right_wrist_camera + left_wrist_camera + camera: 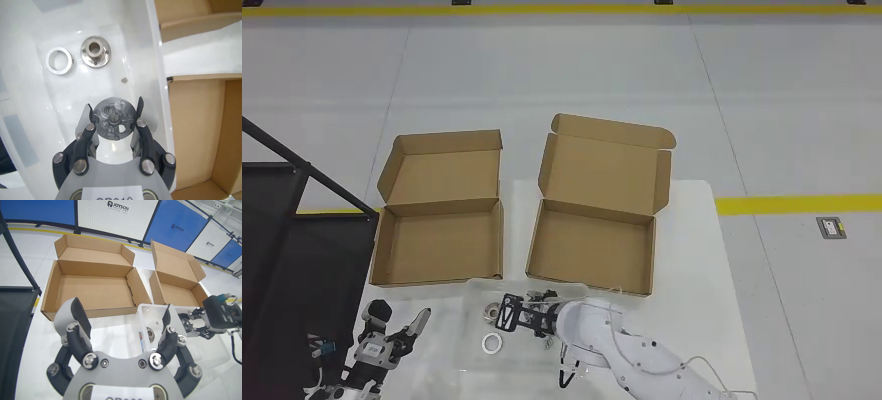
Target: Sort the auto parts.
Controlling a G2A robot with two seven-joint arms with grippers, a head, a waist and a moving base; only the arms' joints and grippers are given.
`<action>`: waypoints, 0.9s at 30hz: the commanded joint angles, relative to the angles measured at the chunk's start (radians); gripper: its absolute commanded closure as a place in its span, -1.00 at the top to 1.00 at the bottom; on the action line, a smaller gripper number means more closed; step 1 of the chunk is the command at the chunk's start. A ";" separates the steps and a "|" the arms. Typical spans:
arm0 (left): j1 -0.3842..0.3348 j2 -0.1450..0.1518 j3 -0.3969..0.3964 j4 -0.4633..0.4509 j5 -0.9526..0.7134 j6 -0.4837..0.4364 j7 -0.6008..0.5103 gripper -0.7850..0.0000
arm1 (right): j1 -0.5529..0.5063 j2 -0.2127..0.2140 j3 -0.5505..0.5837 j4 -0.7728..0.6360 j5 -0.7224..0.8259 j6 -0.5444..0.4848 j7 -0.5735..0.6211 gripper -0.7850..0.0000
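Right gripper [115,108] on disc [113,119] beside bin wall [155,47]

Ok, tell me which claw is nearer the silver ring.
Right. The right claw is inside the bin, shut on the gear, with the ring just beyond it. The left claw hangs open outside the bin, farther off.

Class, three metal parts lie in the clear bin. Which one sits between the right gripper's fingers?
The dark toothed disc, clasped in the right gripper; the plain ring and flanged hub lie apart from it, untouched.
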 commanded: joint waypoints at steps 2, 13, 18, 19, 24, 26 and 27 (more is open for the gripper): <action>0.000 0.000 0.000 0.000 0.000 0.000 0.000 1.00 | -0.084 0.040 0.079 -0.195 -0.062 -0.033 -0.024 -1.00; 0.000 0.000 0.000 0.000 0.000 0.000 0.000 1.00 | -0.219 0.090 0.230 -0.432 -0.108 -0.065 -0.043 -1.00; 0.000 0.000 0.000 0.000 0.000 0.000 0.000 1.00 | -0.219 0.090 0.230 -0.432 -0.108 -0.065 -0.043 -1.00; 0.000 0.000 0.000 0.000 0.000 0.000 0.000 1.00 | -0.222 0.090 0.232 -0.429 -0.106 -0.059 -0.047 -1.00; 0.000 0.000 0.000 0.000 0.000 0.000 0.000 1.00 | -0.185 0.078 0.288 -0.337 -0.014 0.021 -0.186 -1.00; 0.000 0.000 0.000 0.000 0.000 0.000 0.000 1.00 | -0.144 0.071 0.313 -0.272 0.021 0.061 -0.224 -1.00; 0.000 0.000 0.000 0.000 0.000 0.000 0.000 1.00 | -0.119 0.066 0.316 -0.237 0.039 0.073 -0.233 -1.00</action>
